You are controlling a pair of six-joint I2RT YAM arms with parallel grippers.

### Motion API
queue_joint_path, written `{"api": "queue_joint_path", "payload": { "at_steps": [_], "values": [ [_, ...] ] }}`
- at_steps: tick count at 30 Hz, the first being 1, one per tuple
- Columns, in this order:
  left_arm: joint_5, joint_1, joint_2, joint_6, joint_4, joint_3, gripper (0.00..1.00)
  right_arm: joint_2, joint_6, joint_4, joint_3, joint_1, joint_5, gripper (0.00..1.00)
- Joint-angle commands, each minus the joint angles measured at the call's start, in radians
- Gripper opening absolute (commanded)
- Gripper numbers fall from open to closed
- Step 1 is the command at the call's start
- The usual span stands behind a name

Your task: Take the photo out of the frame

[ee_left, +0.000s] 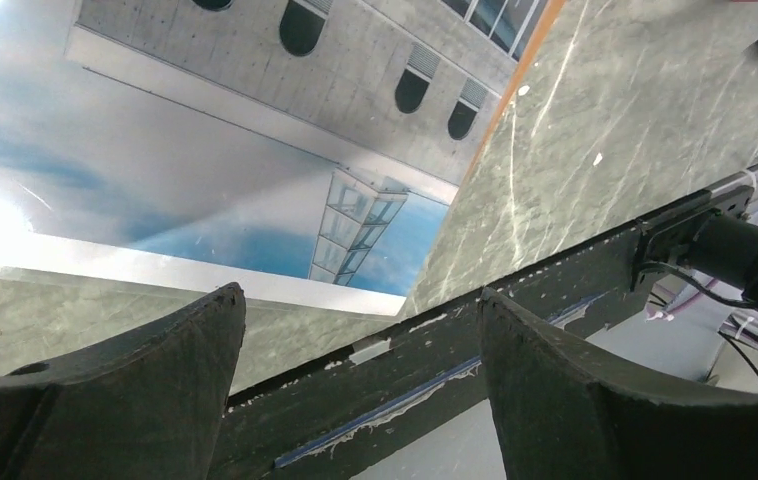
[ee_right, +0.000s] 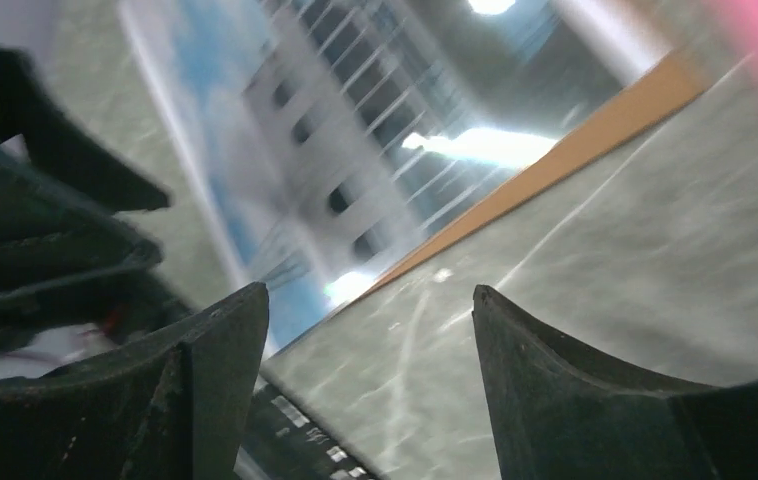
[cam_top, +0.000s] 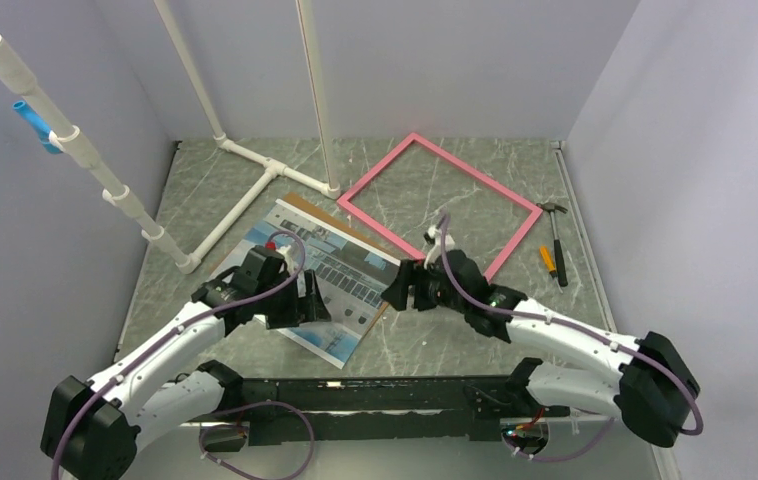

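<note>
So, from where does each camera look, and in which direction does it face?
Top external: above and behind the arms, looking down at the grey marbled table, the thin pink rectangular frame and the large sky-and-building photo; both arms show.
Left wrist: on the left gripper, low over the photo's corner and the black base rail; its dark fingers show.
Right wrist: on the right gripper, low, facing the photo's orange-brown edge; its fingers show.
Shared: all views see the photo.

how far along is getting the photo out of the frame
Done: the photo lies flat on the table, outside the pink frame, which is empty. In hand: nothing; left gripper and right gripper both hang open at the photo's edges. Left: probably only backing away.
</note>
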Motion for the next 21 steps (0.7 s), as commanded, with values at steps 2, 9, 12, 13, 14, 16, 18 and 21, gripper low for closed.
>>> {"api": "queue_joint_path", "payload": {
  "at_steps": [2, 9, 12, 13, 14, 16, 18, 21],
  "values": [
    [0.004, 0.006, 0.023, 0.015, 0.036, -0.024, 0.88, -0.009, 0.557, 0.438, -0.226, 0.069, -0.243, 0.72],
    [0.060, 0.004, 0.062, -0.004, 0.135, -0.073, 0.88, 0.151, 0.740, 0.679, -0.337, 0.164, -0.240, 0.63],
    [0.057, 0.004, 0.081, -0.005, 0.147, -0.085, 0.89, 0.239, 0.758, 0.704, -0.308, 0.206, -0.227, 0.60],
    [0.057, 0.004, 0.083, -0.007, 0.148, -0.089, 0.88, 0.268, 0.764, 0.721, -0.301, 0.218, -0.223, 0.59],
    [0.056, 0.004, 0.083, -0.007, 0.149, -0.094, 0.89, 0.295, 0.773, 0.734, -0.295, 0.227, -0.221, 0.57],
    [0.052, 0.004, 0.073, -0.007, 0.152, -0.104, 0.89, 0.351, 0.800, 0.778, -0.294, 0.233, -0.229, 0.54],
    [0.056, 0.004, 0.060, -0.011, 0.157, -0.113, 0.89, 0.412, 0.831, 0.842, -0.299, 0.235, -0.252, 0.52],
    [0.067, 0.004, 0.052, -0.012, 0.160, -0.113, 0.89, 0.506, 0.864, 0.941, -0.294, 0.241, -0.292, 0.46]
  ]
}}
